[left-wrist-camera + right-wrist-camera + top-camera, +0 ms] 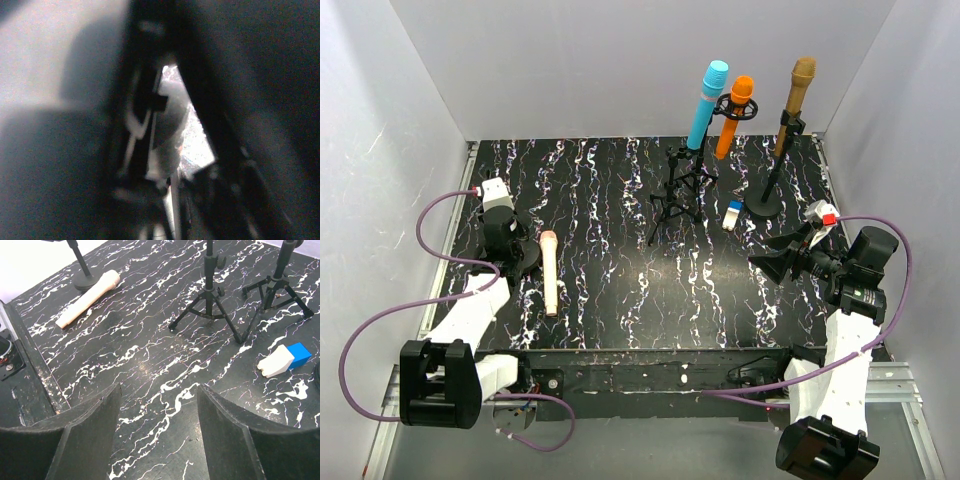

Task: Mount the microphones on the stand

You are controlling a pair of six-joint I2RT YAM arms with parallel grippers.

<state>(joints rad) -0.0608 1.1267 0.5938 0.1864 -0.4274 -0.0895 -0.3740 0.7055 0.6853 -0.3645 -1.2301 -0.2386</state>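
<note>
Currently mounted: three microphones stand upright in holders behind the blue-and-white block (735, 213). The light blue microphone (708, 100) and the orange microphone (736, 112) are behind it and to its left, over the tripod stands (685, 182). The gold-bronze microphone (796, 98) is behind it and to its right, on the round-base stand (765, 200).
Outstanding: the pink-beige microphone (550, 272) lies flat on the table (620, 300), well apart from the block on the left arm's side.
Progress: judge it as three of four done — you have one pick-up and one seating left.
Probable free stand: in the right wrist view, a thin post on a dark round base (84, 279) shows far from the block, just beside the head of the lying microphone. Treat it as the likely fourth holder, not as confirmed.
Left arm pose: bent forward over the table, with the left gripper (515, 252) well apart from the block, close to the head end of the lying microphone.
Left jaws: you cannot tell — the wrist view is dark and blurred, and the top view hides the fingertips.
Right arm pose: folded low, with the right gripper (159, 405) near the block on its near side, pointing across the table.
Right jaws: wide apart, with nothing between them.
</note>
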